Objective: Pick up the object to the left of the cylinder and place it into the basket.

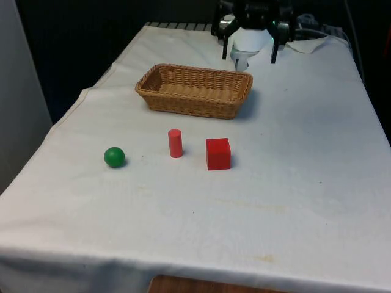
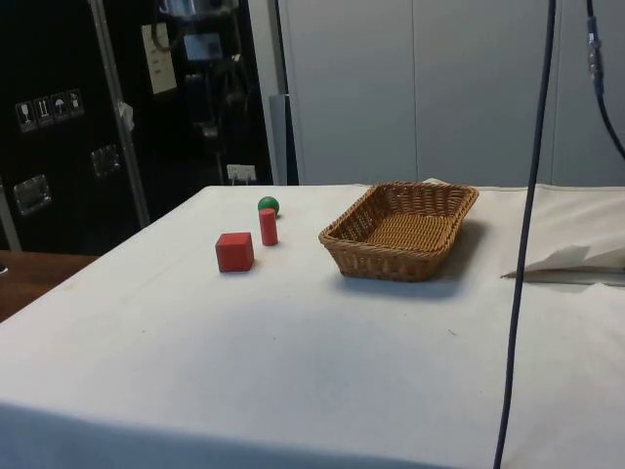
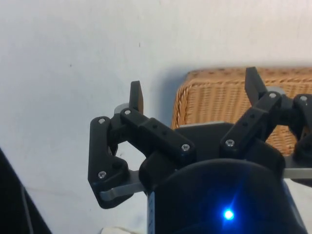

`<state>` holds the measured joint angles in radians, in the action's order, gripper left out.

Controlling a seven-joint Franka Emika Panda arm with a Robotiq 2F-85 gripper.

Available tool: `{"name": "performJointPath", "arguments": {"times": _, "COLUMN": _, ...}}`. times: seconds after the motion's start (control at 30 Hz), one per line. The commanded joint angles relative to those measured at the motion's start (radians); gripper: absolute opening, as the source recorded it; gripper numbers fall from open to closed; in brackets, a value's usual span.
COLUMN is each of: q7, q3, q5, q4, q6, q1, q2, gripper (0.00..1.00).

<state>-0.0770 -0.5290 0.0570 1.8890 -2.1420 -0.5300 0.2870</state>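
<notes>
A green ball point(image 1: 114, 157) lies on the white cloth at the front view's left of a small upright red cylinder point(image 1: 175, 143); in the side view the ball point(image 2: 268, 205) sits just behind the cylinder point(image 2: 268, 226). A wicker basket point(image 1: 195, 90) stands behind them, empty, also seen from the side as the basket point(image 2: 402, 230). My gripper point(image 1: 250, 51) hangs high at the table's far end, beyond the basket, open with nothing between its fingers. In the wrist view the gripper point(image 3: 194, 90) hovers over the basket's corner point(image 3: 204, 100).
A red cube point(image 1: 218, 153) sits at the front view's right of the cylinder, and the cube point(image 2: 234, 251) is nearest the side camera. A dark cable point(image 2: 522, 234) hangs down in the side view. Crumpled white cloth point(image 2: 571, 262) lies beyond the basket.
</notes>
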Motion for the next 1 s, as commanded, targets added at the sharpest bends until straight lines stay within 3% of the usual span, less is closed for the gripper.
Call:
{"name": "performJointPath", "arguments": {"times": 0.0, "q7": -0.003, "q3": 0.002, "q5": 0.004, "q4": 0.005, "q6": -0.031, "q1": 0.001, "q2": 0.013, "gripper": 1.00}}
{"name": "performJointPath", "arguments": {"times": 0.03, "q7": 0.000, "q3": 0.000, "q5": 0.000, "q4": 0.001, "q6": -0.009, "q1": 0.000, "q2": 0.007, "gripper": 1.00}}
{"name": "performJointPath", "arguments": {"times": 0.33, "q7": -0.008, "q3": 0.004, "q5": 0.012, "q4": 0.002, "q6": -0.132, "q1": 0.006, "q2": 0.077, "gripper": 1.00}}
{"name": "performJointPath", "arguments": {"times": 0.37, "q7": 0.000, "q3": 0.000, "q5": 0.001, "q4": 0.001, "q6": -0.106, "q1": 0.002, "q2": 0.068, "gripper": 1.00}}
{"name": "performJointPath", "arguments": {"times": 0.63, "q7": -0.040, "q3": 0.008, "q5": 0.042, "q4": 0.003, "q6": -0.216, "q1": 0.011, "q2": 0.124, "gripper": 1.00}}
{"name": "performJointPath", "arguments": {"times": 0.67, "q7": -0.030, "q3": -0.001, "q5": 0.032, "q4": 0.001, "q6": -0.203, "q1": 0.004, "q2": 0.124, "gripper": 1.00}}
{"name": "performJointPath", "arguments": {"times": 0.7, "q7": -0.047, "q3": 0.008, "q5": 0.048, "q4": 0.004, "q6": -0.224, "q1": 0.011, "q2": 0.129, "gripper": 1.00}}
{"name": "performJointPath", "arguments": {"times": 0.93, "q7": -0.107, "q3": 0.009, "q5": 0.094, "q4": 0.010, "q6": -0.253, "q1": 0.014, "q2": 0.158, "gripper": 1.00}}
{"name": "performJointPath", "arguments": {"times": 0.97, "q7": -0.098, "q3": -0.001, "q5": 0.085, "q4": 0.004, "q6": -0.241, "q1": 0.006, "q2": 0.163, "gripper": 1.00}}
